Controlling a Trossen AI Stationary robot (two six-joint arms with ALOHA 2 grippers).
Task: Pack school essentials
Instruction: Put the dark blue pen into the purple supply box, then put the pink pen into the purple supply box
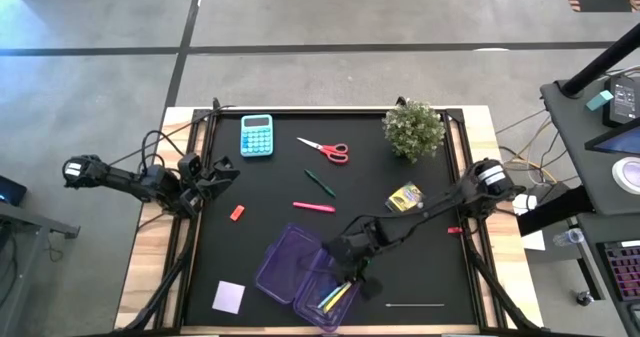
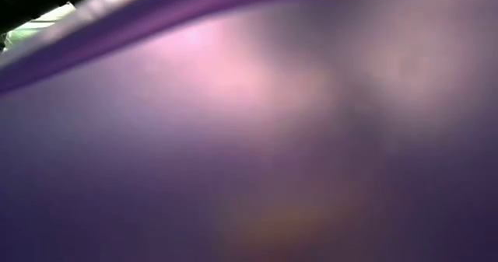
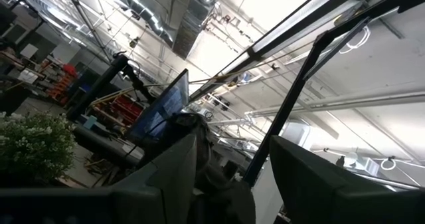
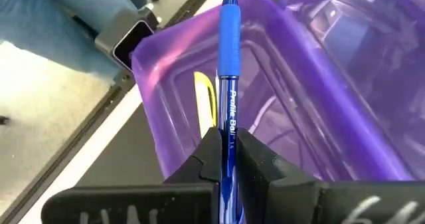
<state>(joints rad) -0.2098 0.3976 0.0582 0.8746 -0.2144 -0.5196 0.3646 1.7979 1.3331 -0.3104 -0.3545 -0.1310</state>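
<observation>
An open translucent purple case (image 1: 296, 269) lies near the table's near edge; its wall (image 2: 249, 137) fills the low view. My right gripper (image 1: 352, 269) (image 4: 226, 141) is over its right half, shut on a blue pen (image 4: 228, 58). A yellow pen (image 4: 206, 101) lies in the case. Flat on the black mat are a pink pen (image 1: 313, 206), a green pen (image 1: 320, 183), red-handled scissors (image 1: 325, 149), a yellow crayon box (image 1: 404, 197) and a lilac note pad (image 1: 229, 296). My left gripper (image 1: 215, 172) (image 3: 229, 184) waits open at the left edge, tipped up at the ceiling. My right gripper pinches the blue pen by its clear printed barrel (image 4: 230, 121) between the two fingers. The pen lies along the fingers, and its blue grip end (image 4: 229, 24) sticks out past the fingertips. It is lifted clear, slanting down over the inside of the purple case.
A blue calculator (image 1: 257, 134) and a small potted plant (image 1: 414, 127) stand at the far side. A small red piece (image 1: 237, 213) lies left of centre, and a thin pale stick (image 1: 415, 303) lies near the near edge. Equipment desks flank the table.
</observation>
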